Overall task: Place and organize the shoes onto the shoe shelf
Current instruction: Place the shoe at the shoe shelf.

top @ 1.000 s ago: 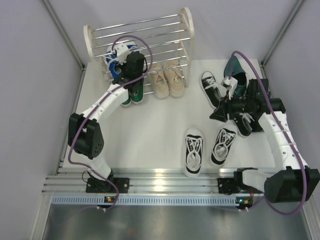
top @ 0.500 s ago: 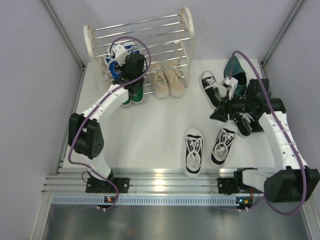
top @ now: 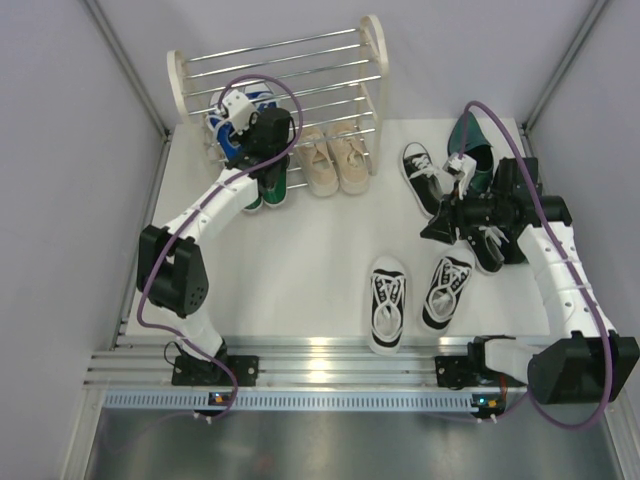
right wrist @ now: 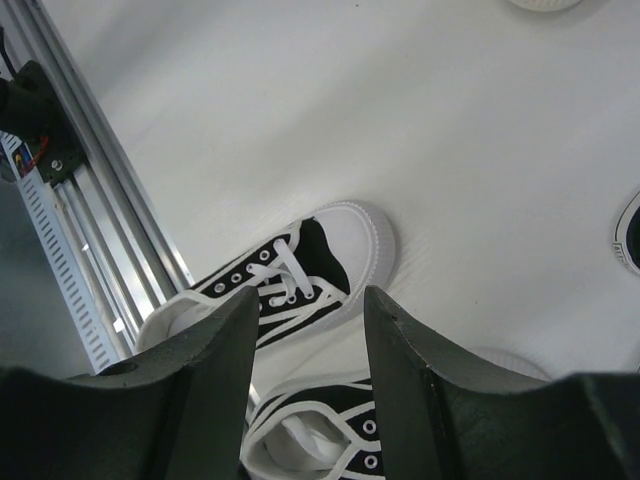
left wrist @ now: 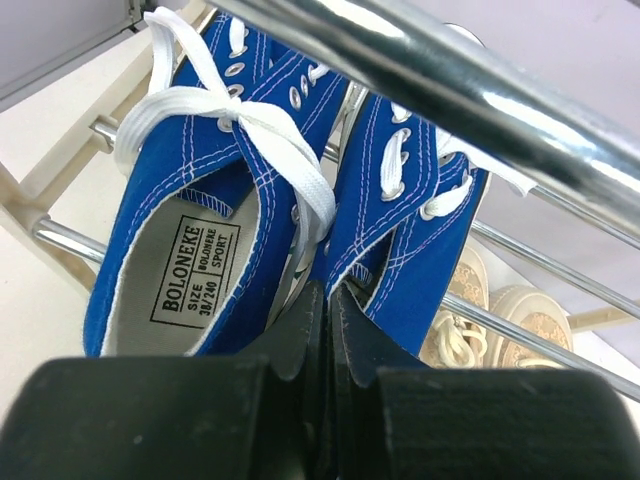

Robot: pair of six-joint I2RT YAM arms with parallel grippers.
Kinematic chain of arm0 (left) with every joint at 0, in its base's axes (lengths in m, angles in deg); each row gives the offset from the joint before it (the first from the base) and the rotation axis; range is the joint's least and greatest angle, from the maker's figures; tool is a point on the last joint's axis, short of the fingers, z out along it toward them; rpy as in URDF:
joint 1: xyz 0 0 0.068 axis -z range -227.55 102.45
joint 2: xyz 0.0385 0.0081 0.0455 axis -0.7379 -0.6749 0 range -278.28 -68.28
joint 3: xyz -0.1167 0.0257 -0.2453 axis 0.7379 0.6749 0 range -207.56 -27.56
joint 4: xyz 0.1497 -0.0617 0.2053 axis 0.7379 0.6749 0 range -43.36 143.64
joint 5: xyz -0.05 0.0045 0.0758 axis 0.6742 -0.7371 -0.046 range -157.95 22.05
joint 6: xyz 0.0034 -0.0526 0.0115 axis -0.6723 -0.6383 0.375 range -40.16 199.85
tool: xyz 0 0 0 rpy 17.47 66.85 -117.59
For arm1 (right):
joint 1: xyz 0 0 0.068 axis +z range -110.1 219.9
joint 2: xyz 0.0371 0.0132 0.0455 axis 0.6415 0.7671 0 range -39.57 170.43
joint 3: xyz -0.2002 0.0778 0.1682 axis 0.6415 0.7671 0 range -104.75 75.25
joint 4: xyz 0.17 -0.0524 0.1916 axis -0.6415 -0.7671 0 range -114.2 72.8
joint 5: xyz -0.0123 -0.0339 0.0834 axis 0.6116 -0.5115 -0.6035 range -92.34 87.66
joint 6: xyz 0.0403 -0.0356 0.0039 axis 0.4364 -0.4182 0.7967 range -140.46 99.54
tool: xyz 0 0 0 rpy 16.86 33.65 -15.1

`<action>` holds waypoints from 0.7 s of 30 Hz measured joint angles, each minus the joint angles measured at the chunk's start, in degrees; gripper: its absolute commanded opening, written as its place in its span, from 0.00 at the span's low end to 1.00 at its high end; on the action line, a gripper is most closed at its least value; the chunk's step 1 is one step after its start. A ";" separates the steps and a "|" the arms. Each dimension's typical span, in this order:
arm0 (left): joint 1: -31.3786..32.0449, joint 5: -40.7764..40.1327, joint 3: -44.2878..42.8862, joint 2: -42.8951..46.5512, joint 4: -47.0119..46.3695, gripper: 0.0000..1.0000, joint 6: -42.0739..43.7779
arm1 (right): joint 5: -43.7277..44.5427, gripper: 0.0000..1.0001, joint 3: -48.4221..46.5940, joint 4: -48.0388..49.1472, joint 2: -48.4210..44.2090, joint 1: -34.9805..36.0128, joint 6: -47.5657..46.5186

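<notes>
At upper left, blue shoes (left wrist: 190, 180), green shoes (top: 278, 184) and beige shoes (top: 335, 160) are set at the shoe shelf (top: 280, 60) beside the left gripper (left wrist: 328, 300), jaws pressed together, while black-and-white shoes (top: 388, 303) are left on the table (top: 300, 250) under the right gripper (right wrist: 312, 305), jaws spread.

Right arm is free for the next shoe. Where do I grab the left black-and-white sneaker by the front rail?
Pinch the heel collar of the sneaker, one finger inside the opening, coming straight down. It lies sole-down, opening up at the rail end, clear of its twin, so the open right gripper should fit.
</notes>
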 measured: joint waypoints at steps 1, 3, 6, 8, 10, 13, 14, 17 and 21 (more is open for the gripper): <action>0.00 -0.20 0.00 0.00 0.02 0.00 -0.02 | 0.00 0.47 0.00 0.00 0.00 0.00 -0.02; 0.00 -0.28 0.00 0.00 0.04 0.00 -0.13 | 0.00 0.47 0.00 0.00 0.00 0.00 -0.04; 0.00 -0.22 0.00 0.00 0.07 0.12 -0.28 | 0.00 0.47 0.00 -0.02 0.00 0.00 -0.35; 0.00 -0.17 0.00 0.00 0.09 0.39 -0.31 | 0.00 0.47 0.00 -0.13 0.00 0.00 -0.44; -0.09 -0.39 0.00 0.13 -0.31 0.51 -1.05 | 0.00 0.47 0.00 -0.20 0.00 0.00 -0.48; -0.17 -0.24 0.31 0.61 -0.63 0.63 -1.66 | 0.02 0.46 0.00 -0.63 0.00 0.00 -0.76; -0.17 0.04 0.70 1.03 -0.81 0.64 -1.73 | 0.00 0.46 0.00 -0.81 0.00 0.00 -0.83; -0.07 0.98 2.08 2.73 -1.03 0.71 -2.05 | 0.00 0.47 0.00 -1.01 0.00 0.00 -0.87; -0.09 2.93 3.80 5.99 -0.92 0.76 -2.32 | -0.35 0.47 0.00 -1.03 0.00 0.00 -0.87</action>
